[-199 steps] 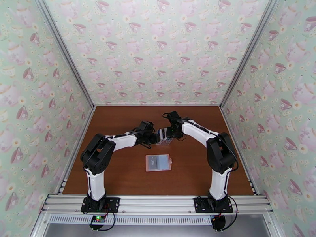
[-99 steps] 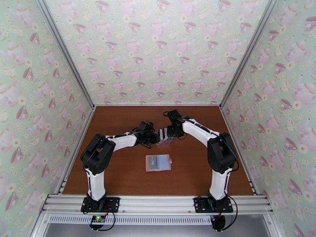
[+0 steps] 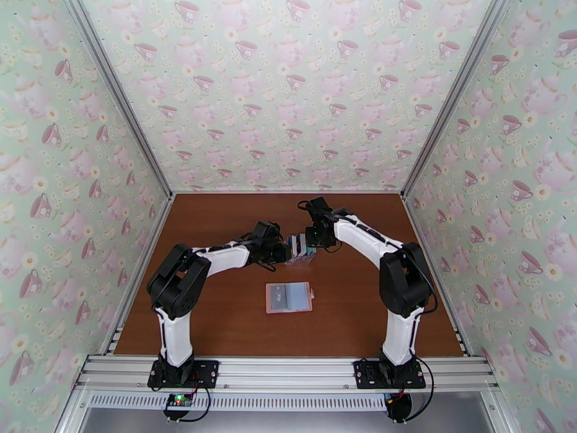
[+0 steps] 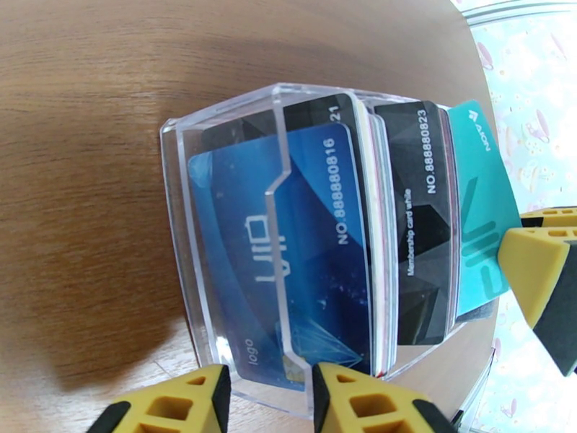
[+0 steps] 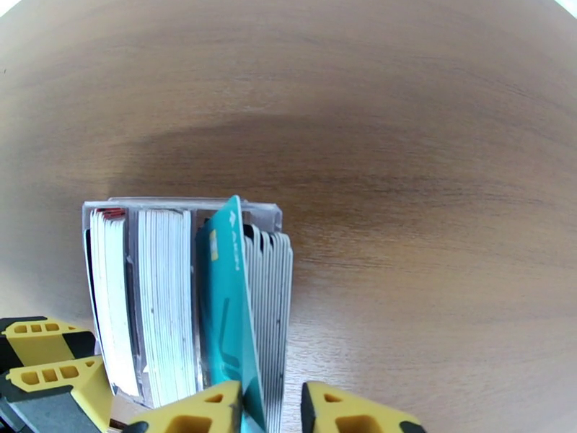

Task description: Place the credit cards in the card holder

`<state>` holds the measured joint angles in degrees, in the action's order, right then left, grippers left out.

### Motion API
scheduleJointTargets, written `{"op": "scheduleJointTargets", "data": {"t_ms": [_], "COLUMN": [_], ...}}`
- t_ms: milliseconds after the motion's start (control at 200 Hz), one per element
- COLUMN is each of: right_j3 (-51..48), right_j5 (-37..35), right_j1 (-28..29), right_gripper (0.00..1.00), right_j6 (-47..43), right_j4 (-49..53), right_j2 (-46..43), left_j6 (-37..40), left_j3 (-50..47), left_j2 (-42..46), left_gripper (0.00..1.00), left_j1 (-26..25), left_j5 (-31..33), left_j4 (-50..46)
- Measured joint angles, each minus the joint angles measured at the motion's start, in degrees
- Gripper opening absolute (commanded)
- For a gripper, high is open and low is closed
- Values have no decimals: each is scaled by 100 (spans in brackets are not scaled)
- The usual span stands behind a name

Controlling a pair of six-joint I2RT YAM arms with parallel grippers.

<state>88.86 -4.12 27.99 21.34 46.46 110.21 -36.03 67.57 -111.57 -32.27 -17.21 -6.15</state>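
Your two arms meet in the middle of the brown table (image 3: 216,319), at a clear rack (image 4: 173,211) full of credit cards (image 5: 166,297) standing on their edges. Your left gripper (image 4: 270,387) is partly closed. Its yellow fingers sit on both sides of the front wall of the rack, and it looks like it is pinching the rack there. Behind that wall you can see a blue card (image 4: 288,232), then black cards (image 4: 418,225). A teal card (image 5: 227,304) stands among the cards and sticks up higher than the others, tilted a little. Your right gripper (image 5: 270,398) comes at this teal card from the other side of the rack. The card goes down between its two fingers, and one finger touches it. There is only a small gap between the fingers, but you cannot tell if they are squeezing the card. The pink card holder (image 3: 289,297) lies flat on the table, on the near side of the rack, toward the arm bases. It is apart from the rack and from both grippers. A grey-blue patch shows on top of it.
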Motion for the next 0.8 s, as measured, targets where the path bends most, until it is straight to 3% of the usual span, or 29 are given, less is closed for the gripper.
{"op": "scheduleJointTargets", "data": {"t_ms": [255, 801], "right_j3": [15, 15], "right_j5": [83, 415], "right_j1": [2, 90], "right_gripper": [15, 8], "right_j6": [-20, -7], "right_j4": [11, -2], "right_j2": [-9, -94], "left_j6": [-2, -66], "left_j3": [0, 0], "left_j2": [0, -35], "left_gripper": [36, 36], "left_j1": [0, 11], "left_j5": [-9, -63], "left_j4": [2, 46]}}
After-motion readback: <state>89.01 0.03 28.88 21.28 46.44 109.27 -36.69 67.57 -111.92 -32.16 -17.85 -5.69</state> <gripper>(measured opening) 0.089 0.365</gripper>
